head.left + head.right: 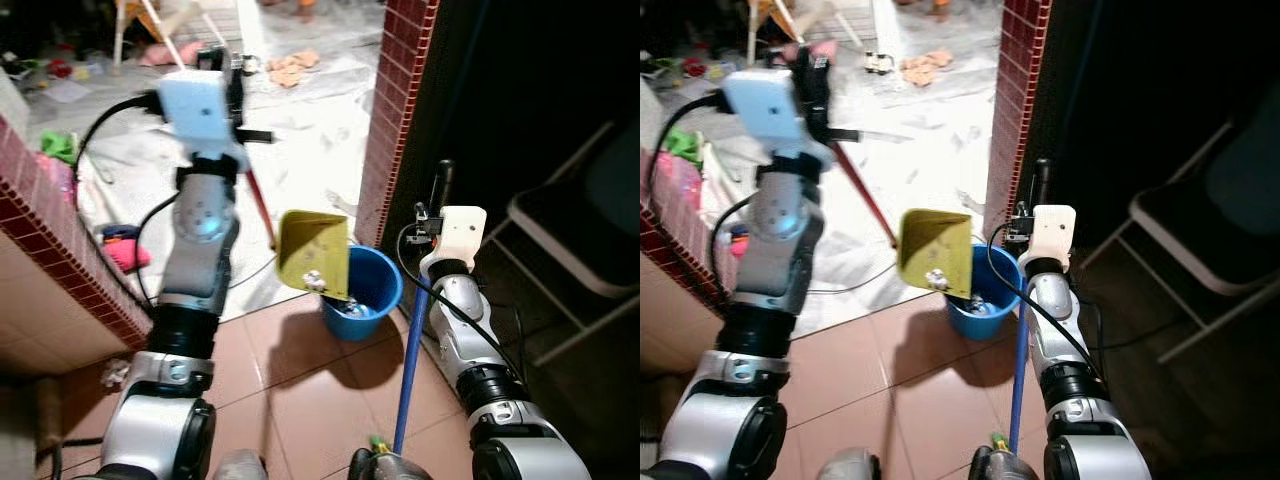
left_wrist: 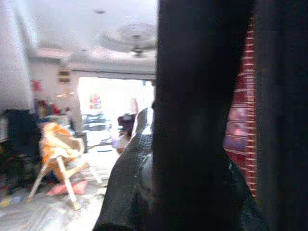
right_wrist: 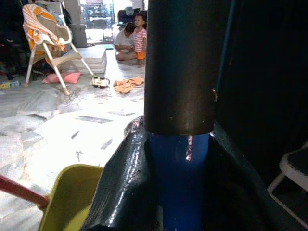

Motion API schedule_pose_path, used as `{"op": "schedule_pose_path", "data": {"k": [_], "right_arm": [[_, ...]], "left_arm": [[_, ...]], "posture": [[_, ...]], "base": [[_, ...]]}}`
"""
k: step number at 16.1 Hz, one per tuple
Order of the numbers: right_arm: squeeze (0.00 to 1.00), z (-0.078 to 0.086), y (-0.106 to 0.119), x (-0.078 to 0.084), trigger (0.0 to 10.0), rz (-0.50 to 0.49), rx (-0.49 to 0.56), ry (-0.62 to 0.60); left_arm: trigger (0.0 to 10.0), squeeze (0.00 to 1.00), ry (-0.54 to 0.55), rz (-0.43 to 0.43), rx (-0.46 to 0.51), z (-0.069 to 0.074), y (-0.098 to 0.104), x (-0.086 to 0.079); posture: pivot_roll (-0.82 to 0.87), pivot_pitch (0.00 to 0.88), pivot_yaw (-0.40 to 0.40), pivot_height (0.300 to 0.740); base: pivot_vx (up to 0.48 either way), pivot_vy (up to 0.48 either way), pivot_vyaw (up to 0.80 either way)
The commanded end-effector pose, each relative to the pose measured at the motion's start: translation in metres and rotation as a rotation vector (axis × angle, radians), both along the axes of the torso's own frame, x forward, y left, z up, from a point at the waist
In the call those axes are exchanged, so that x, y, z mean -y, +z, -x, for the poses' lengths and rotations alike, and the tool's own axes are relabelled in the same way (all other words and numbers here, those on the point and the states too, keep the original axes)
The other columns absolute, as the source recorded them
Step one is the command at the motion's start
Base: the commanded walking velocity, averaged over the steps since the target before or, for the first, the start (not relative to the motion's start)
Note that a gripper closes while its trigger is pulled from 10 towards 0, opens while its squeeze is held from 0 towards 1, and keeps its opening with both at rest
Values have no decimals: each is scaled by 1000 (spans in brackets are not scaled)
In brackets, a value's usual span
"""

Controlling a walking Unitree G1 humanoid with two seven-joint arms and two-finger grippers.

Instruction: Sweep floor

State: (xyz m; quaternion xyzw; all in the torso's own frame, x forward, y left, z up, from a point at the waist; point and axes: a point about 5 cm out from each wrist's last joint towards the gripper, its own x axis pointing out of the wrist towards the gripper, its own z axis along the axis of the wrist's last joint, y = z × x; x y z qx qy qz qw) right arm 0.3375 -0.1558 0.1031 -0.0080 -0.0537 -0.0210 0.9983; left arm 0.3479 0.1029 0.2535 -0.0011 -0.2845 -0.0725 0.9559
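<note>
The left gripper [image 1: 240, 100] held the red handle [image 1: 262, 205] of the yellow dustpan [image 1: 314, 254], tipped over the blue bucket [image 1: 372, 290]; its fingers were mostly hidden. The right gripper [image 3: 178, 163] pinched the blue broom pole [image 1: 410, 350], whose lower end was cut off.

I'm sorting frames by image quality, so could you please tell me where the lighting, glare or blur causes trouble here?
Left eye view: the pale floor beyond the brick pillar is overexposed, while the folding chair sits in deep shade. Left wrist view: soft and blurred, with the bright doorway washed out behind a dark shape. Right wrist view: the blue broom handle is sharp, with glare on the floor.
</note>
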Motion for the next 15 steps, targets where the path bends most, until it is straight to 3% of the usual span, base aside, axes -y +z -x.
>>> {"op": "schedule_pose_path", "data": {"k": [1, 3, 5, 9, 12, 15], "right_arm": [[0, -3, 9, -2, 10000, -14, 55, -11], [0, -3, 9, -3, 10000, -7, 57, -6], [0, -3, 9, -3, 10000, 1, 56, 1], [0, -8, 15, -6, 10000, 23, 74, 22], [0, -7, 15, -7, 10000, 40, 82, 34], [0, -7, 15, -7, 10000, 47, 82, 38]], "left_arm": [[10000, 0, -53, -2, 118, 8, 26, 11], [10000, 0, -51, 18, 153, 11, 36, 13], [10000, 0, -134, -16, 168, 16, 36, 23], [10000, 0, -470, -251, 135, 41, -4, 61], [10000, 0, -628, -402, 137, 56, -25, 76], [10000, 0, -728, -542, 208, 69, -30, 84]], "posture": [[19, 0, 61, 740], [20, 0, 54, 740], [22, 0, 38, 740], [19, 0, 27, 740], [17, 0, 22, 740], [17, 0, 17, 740]], "base": [[0, 0, 0], [0, 0, 0], [0, 0, 0], [0, 0, 0], [0, 0, 0], [0, 0, 0]]}}
